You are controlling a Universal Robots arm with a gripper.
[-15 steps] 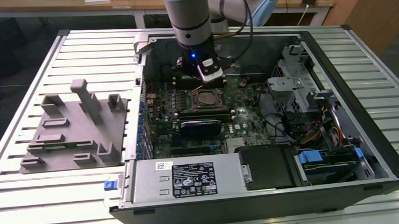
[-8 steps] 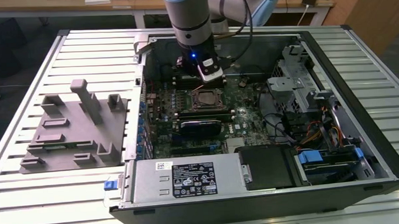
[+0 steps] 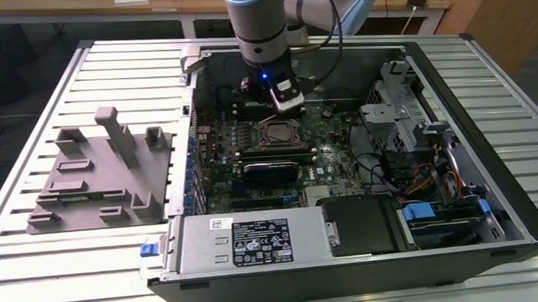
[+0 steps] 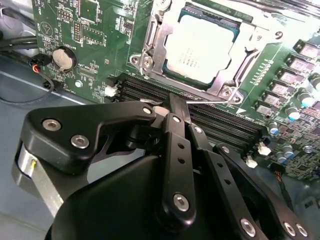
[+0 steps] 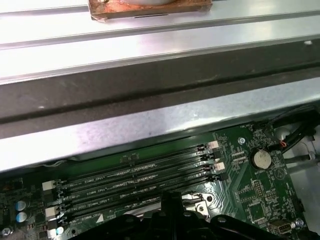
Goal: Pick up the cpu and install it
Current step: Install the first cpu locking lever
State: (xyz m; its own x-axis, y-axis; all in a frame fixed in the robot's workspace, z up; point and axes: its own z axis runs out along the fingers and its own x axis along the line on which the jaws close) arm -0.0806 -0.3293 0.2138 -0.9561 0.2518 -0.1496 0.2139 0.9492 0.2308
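Open computer case on the tabletop, gripper over the motherboard

The cpu (image 4: pixel 202 47) sits in its socket (image 4: pixel 150 50) on the motherboard (image 3: pixel 251 158) inside the case (image 3: pixel 512 203); the gripper (image 3: pixel 288 104) hangs just beside the socket, over the memory slots (image 5: pixel 135 175). A plastic block (image 3: pixel 100 174) lies on the tabletop (image 3: pixel 40 266) at the exterior view's left of the case.

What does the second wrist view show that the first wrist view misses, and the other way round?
The second wrist view adds the cpu, lying in its metal socket frame. The first wrist view adds the case's metal wall and the slatted table beyond it. Both wrist views share the black memory slots, the round coin battery and the tip of the hand, close to those slots.
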